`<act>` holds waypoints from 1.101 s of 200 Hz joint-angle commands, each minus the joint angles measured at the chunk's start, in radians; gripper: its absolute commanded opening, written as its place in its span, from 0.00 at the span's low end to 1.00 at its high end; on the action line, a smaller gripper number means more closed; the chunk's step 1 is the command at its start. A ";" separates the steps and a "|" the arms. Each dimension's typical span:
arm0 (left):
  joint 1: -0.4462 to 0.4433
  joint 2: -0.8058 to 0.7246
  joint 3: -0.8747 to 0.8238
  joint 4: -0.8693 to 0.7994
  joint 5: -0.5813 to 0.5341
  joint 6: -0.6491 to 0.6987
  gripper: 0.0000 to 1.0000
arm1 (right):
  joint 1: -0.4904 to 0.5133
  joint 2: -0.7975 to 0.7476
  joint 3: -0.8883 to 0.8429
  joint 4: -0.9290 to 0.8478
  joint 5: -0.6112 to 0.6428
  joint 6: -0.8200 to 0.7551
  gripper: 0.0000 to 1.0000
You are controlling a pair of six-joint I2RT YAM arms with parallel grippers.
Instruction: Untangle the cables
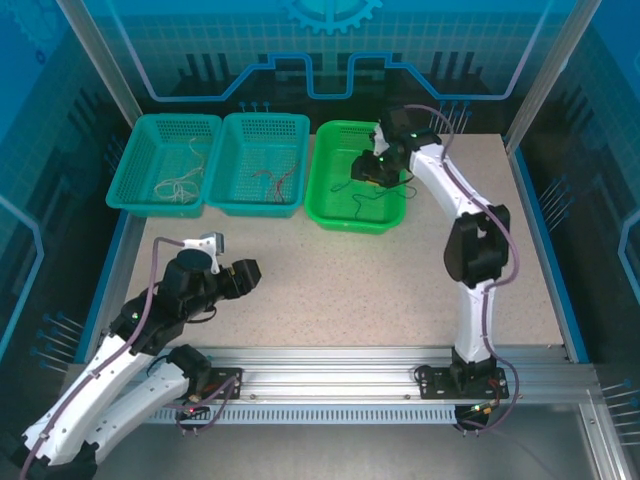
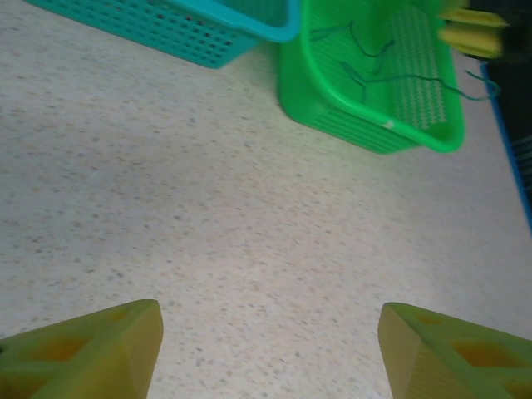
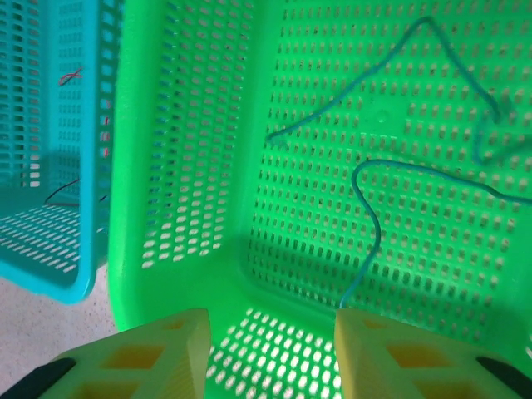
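Where perforated green basket (image 3: 191, 125) curves, thin cables (image 3: 378, 237)

A speckled beige, stone-look tabletop (image 1: 330, 280) lies under even light, with only soft shadows. Narrow blue strips (image 1: 548, 250) edge its left and right sides. A ribbed aluminium rail (image 1: 330, 362) runs along its near edge. Slanting aluminium posts (image 1: 100, 62) frame glossy blue wall panels (image 1: 200, 50) printed with a gear and circuit-line pattern.
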 commanded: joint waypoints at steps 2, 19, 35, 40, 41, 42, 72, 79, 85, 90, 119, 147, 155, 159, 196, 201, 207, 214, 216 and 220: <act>-0.006 0.002 -0.049 0.059 -0.167 0.067 0.75 | 0.001 -0.252 -0.183 0.049 0.072 -0.041 0.46; -0.003 0.001 -0.082 0.090 -0.313 0.079 0.81 | -0.006 -0.441 -0.394 0.153 0.176 -0.046 0.47; -0.002 0.000 -0.123 0.147 -0.435 0.118 0.88 | -0.012 -0.620 -0.599 0.267 0.299 -0.071 0.54; -0.001 0.000 -0.137 0.173 -0.467 0.139 0.91 | -0.013 -0.682 -0.665 0.311 0.345 -0.086 0.57; -0.001 0.000 -0.140 0.178 -0.473 0.143 0.91 | -0.014 -0.693 -0.677 0.319 0.352 -0.089 0.57; -0.001 0.000 -0.142 0.184 -0.479 0.148 0.92 | -0.014 -0.702 -0.693 0.330 0.359 -0.092 0.58; 0.007 0.020 -0.215 0.320 -0.629 0.264 0.99 | -0.049 -0.979 -1.068 0.609 0.561 -0.214 0.73; 0.009 0.030 -0.231 0.352 -0.658 0.294 0.99 | -0.061 -1.015 -1.154 0.670 0.569 -0.262 0.75; 0.012 0.038 -0.243 0.377 -0.683 0.318 0.99 | -0.068 -1.041 -1.216 0.734 0.574 -0.304 0.76; 0.015 0.045 -0.253 0.401 -0.703 0.336 0.99 | -0.073 -1.055 -1.262 0.785 0.584 -0.337 0.77; 0.075 0.099 -0.397 0.718 -0.740 0.495 0.99 | -0.105 -1.019 -1.433 1.011 0.645 -0.458 0.80; 0.186 0.154 -0.596 1.169 -0.596 0.607 0.99 | -0.197 -0.865 -1.465 1.124 0.584 -0.429 0.81; 0.240 0.173 -0.600 1.175 -0.530 0.577 0.99 | -0.220 -0.821 -1.489 1.213 0.549 -0.427 0.81; 0.269 0.185 -0.596 1.175 -0.492 0.566 0.99 | -0.229 -0.801 -1.501 1.254 0.530 -0.424 0.82; 0.381 0.395 -0.573 1.353 -0.308 0.602 0.99 | -0.254 -0.638 -1.518 1.519 0.421 -0.425 0.91; 0.386 0.425 -0.568 1.386 -0.284 0.608 0.99 | -0.253 -0.597 -1.513 1.548 0.422 -0.424 0.93; 0.388 0.470 -0.562 1.431 -0.262 0.616 0.99 | -0.238 -0.576 -1.504 1.566 0.396 -0.456 0.99; 0.390 0.525 -0.555 1.491 -0.241 0.624 0.99 | -0.224 -0.571 -1.503 1.564 0.368 -0.484 1.00; 0.390 0.540 -0.554 1.511 -0.237 0.626 0.99 | -0.222 -0.567 -1.508 1.579 0.368 -0.487 1.00; 0.392 0.573 -0.548 1.548 -0.227 0.631 0.99 | -0.223 -0.563 -1.522 1.601 0.369 -0.486 1.00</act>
